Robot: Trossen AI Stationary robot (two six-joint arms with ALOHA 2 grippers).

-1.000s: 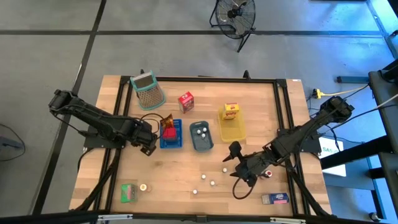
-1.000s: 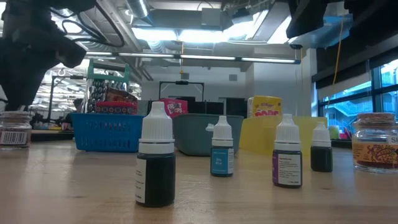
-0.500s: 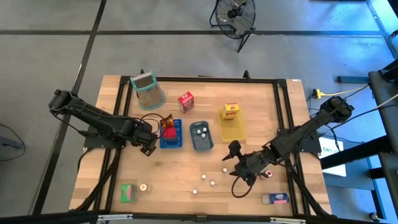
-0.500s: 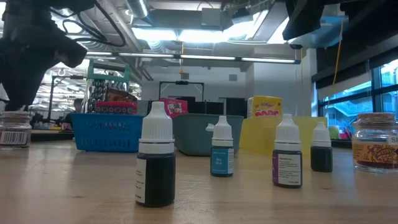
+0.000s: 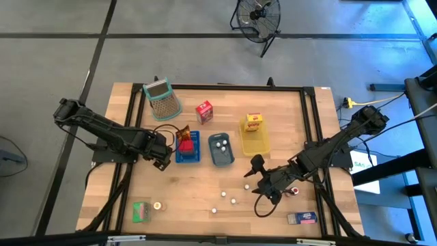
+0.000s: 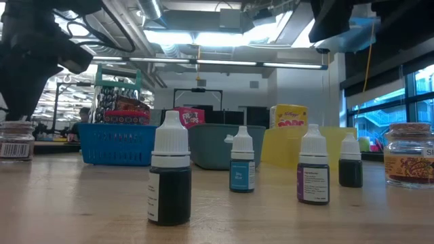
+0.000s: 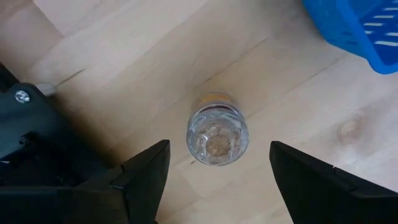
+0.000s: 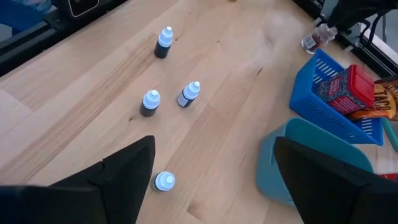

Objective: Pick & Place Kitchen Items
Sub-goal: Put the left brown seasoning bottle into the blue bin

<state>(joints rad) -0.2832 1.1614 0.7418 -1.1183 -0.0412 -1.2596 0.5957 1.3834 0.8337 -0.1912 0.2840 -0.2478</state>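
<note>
Beside the blue tray (image 5: 188,156), left gripper (image 5: 162,158) still hovers spread over the small jar (image 7: 217,137), nothing moved; right gripper (image 5: 263,188) spread, idle.

The wooden table (image 5: 205,171) fills the middle of the overhead view, framed by black rails. Near its centre stand three trays in a row: a blue tray (image 5: 188,156) at nine o'clock, a grey-blue tray (image 5: 222,158) in the middle, a yellow tray (image 5: 255,143) at three o'clock. At eleven o'clock lies a green-rimmed box grater (image 5: 162,101) — tipped over, it seems. Beyond the table, at twelve o'clock, a floor fan (image 5: 257,15) stands on grey floor.
</note>
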